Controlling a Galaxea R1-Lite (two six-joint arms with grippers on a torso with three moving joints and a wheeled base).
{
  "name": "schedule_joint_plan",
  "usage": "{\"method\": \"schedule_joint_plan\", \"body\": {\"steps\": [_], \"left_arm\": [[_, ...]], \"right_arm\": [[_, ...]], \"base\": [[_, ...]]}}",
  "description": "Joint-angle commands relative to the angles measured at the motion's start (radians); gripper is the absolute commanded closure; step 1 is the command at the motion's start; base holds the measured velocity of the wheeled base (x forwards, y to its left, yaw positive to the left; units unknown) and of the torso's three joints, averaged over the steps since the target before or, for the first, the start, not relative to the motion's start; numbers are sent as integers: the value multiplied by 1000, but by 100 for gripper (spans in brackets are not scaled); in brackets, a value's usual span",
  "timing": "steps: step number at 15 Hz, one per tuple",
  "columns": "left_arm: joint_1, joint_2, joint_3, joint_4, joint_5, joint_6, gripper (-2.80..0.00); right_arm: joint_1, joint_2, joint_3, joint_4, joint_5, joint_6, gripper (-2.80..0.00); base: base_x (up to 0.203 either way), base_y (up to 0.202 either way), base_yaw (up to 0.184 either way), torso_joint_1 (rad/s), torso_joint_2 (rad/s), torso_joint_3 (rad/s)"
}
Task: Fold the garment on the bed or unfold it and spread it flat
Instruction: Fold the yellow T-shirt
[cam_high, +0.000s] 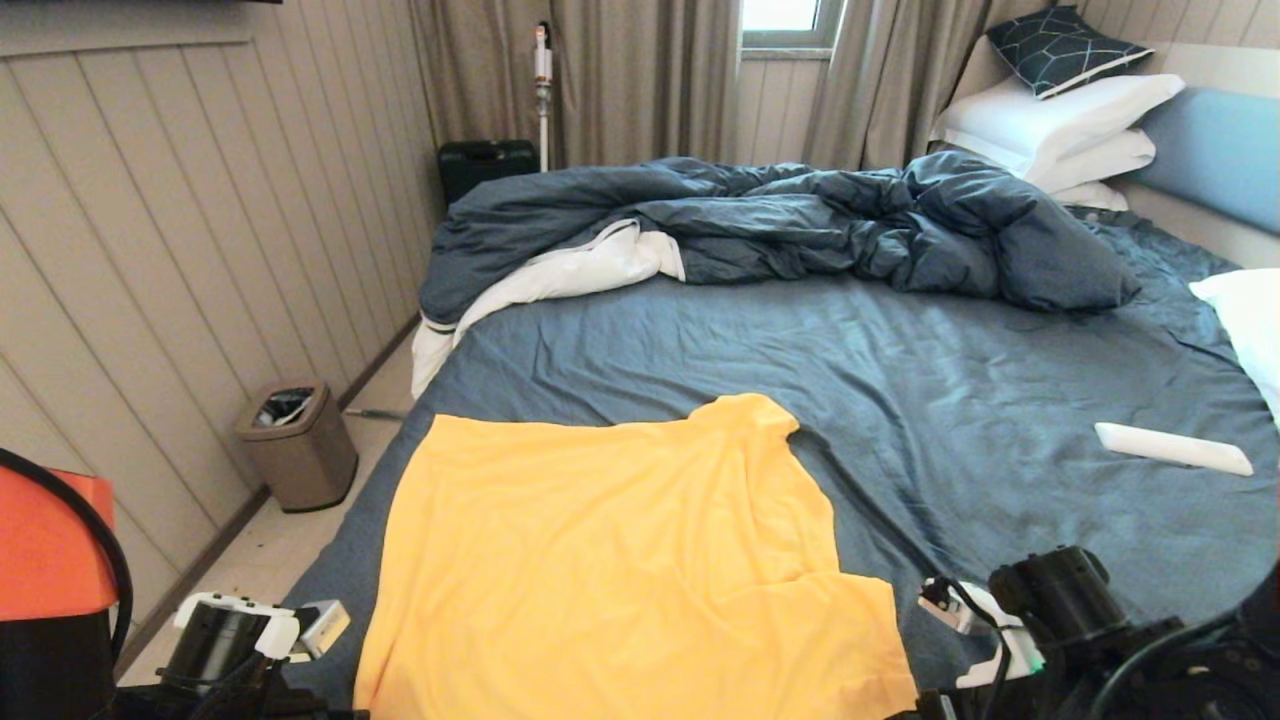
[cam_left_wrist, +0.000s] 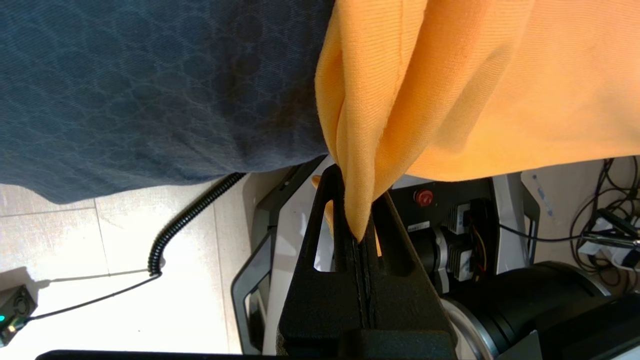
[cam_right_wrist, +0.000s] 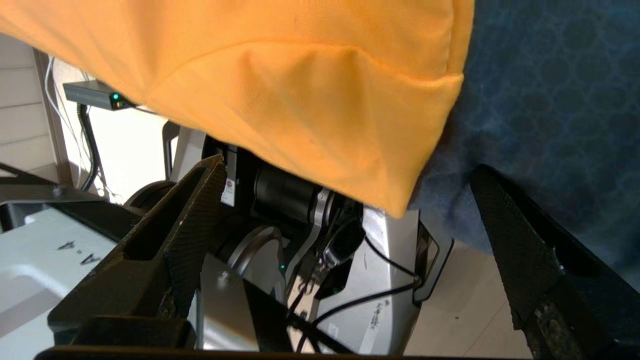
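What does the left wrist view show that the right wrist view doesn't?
Only the left wrist view shows the left pincer shut on a bunched corner of the garment. Only the right wrist view shows the right pincer open, holding nothing, below the garment's hanging corner. Both show the garment draped over the bed edge.

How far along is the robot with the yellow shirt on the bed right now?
Early on. The garment lies mostly spread on the bed, one sleeve toward the duvet. In hand: the left gripper is shut on a pinched fold at one near corner, while the right gripper stands open just below the other corner, not holding it. Left: grip that corner, then fold or flatten.
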Motion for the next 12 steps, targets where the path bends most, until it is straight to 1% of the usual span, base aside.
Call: {"method": "schedule_joint_plan", "body": {"steps": [1,5,9,12], "left_arm": [[0,-2,0,-6,-2,-1,0],[0,-4,0,-6,-2,-4,0],[0,-4,2,-6,-2,-4,0],[0,-5,2,-6,-2,-4,0]], "right_arm": [[4,38,13,-41,1,5,-280],[20,29,12,-44,2,11,-280],[86,19,-1,-45,1,47,-280],[89,11,9,-44,1,52,-280]], "base": [[0,0,0,0,0,0],[0,0,0,0,0,0],[0,0,0,0,0,0],[0,0,0,0,0,0]]}}
